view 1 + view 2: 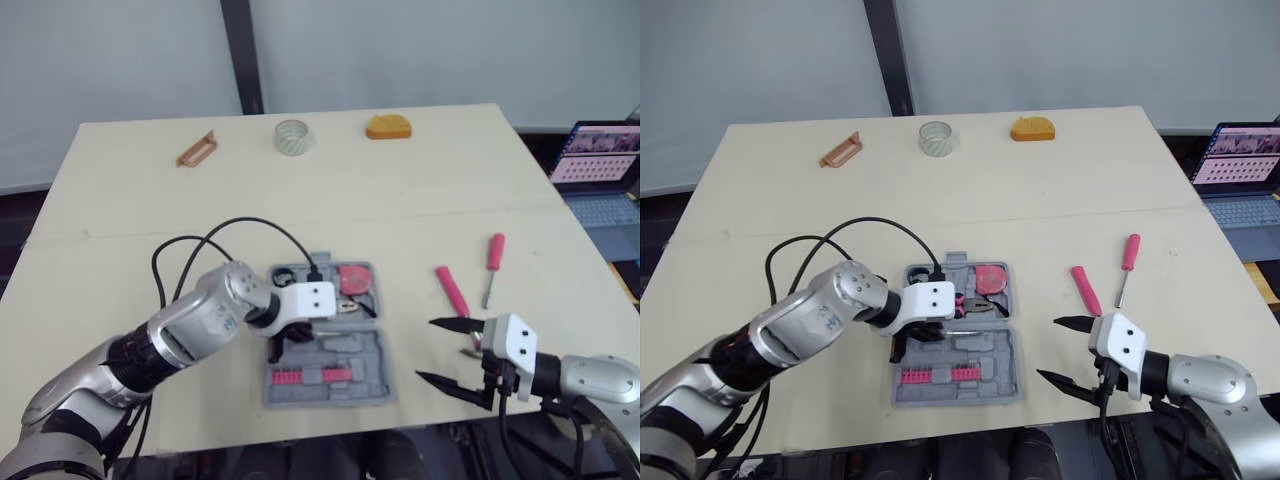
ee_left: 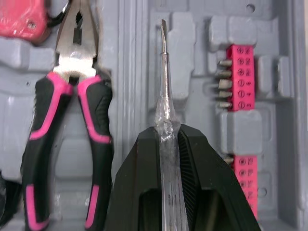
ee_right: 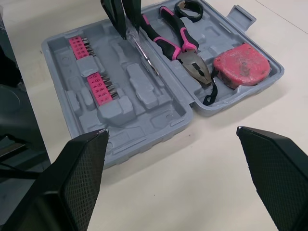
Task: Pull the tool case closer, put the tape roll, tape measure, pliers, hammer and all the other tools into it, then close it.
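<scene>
in the tool case (image 3: 159,118), pliers (image 3: 179,42), tape measure (image 3: 240,65)

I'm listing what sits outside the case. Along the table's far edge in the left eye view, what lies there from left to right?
brown handle-shaped piece → tape roll → orange block

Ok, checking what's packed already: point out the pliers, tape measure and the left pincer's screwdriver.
Pliers (image 3: 192,62): right wrist view, metal head.
Tape measure (image 3: 240,65): right wrist view, red body.
Screwdriver (image 2: 164,72): left wrist view, metal shaft.
</scene>
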Robot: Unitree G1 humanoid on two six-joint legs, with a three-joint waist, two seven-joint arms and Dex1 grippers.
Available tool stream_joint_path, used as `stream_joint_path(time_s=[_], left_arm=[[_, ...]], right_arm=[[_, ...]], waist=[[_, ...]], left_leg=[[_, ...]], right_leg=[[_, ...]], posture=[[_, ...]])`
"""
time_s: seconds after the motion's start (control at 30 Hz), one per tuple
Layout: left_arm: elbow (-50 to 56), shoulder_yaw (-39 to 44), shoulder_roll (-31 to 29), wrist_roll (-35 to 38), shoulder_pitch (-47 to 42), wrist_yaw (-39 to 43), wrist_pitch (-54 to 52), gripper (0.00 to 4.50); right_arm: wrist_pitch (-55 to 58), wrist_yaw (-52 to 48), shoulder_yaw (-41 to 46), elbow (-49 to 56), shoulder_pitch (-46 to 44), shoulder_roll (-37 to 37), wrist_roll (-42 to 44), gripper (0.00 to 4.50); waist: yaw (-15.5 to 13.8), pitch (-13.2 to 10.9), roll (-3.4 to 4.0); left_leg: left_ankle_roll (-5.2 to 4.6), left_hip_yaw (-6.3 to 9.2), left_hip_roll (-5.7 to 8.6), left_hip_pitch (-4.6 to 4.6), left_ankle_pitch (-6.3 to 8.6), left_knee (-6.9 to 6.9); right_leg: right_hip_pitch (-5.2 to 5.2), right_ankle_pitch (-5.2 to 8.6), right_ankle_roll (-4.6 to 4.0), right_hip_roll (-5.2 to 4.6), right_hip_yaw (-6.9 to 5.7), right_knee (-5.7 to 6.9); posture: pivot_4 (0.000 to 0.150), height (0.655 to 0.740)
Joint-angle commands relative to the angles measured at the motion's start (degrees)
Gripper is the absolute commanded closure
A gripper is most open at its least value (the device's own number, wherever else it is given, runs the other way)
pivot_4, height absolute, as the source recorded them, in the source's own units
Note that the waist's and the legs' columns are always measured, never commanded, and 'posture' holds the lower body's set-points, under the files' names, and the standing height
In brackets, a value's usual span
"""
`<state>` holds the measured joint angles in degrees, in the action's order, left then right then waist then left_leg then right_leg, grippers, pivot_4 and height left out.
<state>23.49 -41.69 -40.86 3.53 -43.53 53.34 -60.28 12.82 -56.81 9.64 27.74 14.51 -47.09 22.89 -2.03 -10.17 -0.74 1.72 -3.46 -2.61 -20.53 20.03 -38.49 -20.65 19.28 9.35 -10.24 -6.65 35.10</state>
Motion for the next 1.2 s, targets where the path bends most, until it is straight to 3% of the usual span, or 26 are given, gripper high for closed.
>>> stream_joint_path(time_s=[0.03,1.2], left_arm=[[-0.8,-0.9,0.5,-1.5,-1.5,-0.1,0.1,4.48],[-4.9,-3.3,4.8,-3.7,-3.2,-0.6,0.7,4.48]], right_arm=[[0.1,0.6,1.5,2.1,0.1,-0.2,0.4,0.0],[0.7,2.2,2.0,3.3,1.4,0.4,0.5,0.0]], waist=[[0.0,0.0,0.0],[-1.0,0.0,0.0]], left_leg=[[0.0,0.0,0.0,0.0,0.0,-0.01],[-0.14,0.34,0.0,-0.54,0.08,-0.64]], right_leg=[[0.0,0.0,0.0,0.0,0.0,0.0],[-0.07,-0.03,0.04,-0.01,-0.3,0.12]], posture=[[0.15,0.74],[0.15,0.74]])
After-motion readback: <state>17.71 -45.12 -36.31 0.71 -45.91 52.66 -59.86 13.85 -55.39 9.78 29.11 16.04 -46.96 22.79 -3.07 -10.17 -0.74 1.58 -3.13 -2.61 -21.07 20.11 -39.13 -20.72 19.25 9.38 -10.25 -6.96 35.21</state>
